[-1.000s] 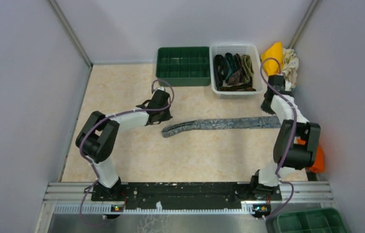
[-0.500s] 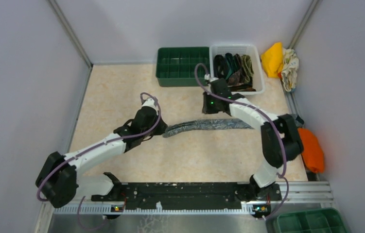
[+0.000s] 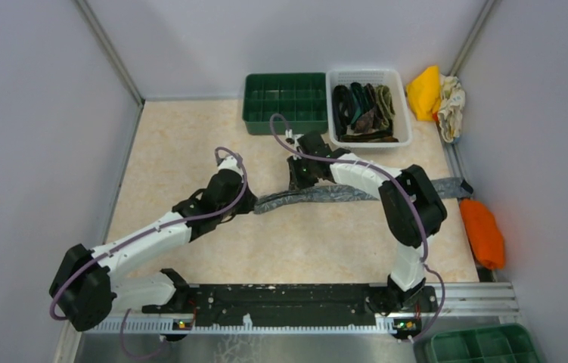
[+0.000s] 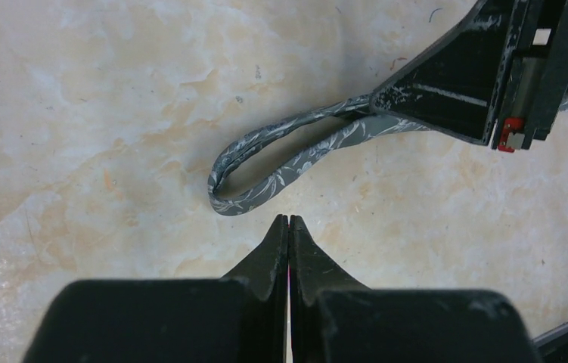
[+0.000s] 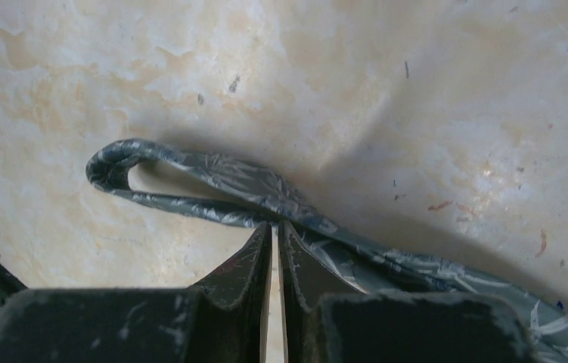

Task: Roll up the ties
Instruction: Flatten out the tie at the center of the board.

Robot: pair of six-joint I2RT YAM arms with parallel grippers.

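Right hand (image 5: 274,227) shifted left — nearly shut, empty, just over grey tie (image 5: 212,172) near its loop, left hand (image 4: 289,219) still closed, empty, just beside

Left end effector (image 4: 289,224) closed; right end effector (image 5: 274,228) nearly closed, empty.

Plain grey walls (image 3: 38,113) close three sides of a beige marbled table (image 3: 175,144); a metal rail (image 3: 492,299) runs along its near edge.
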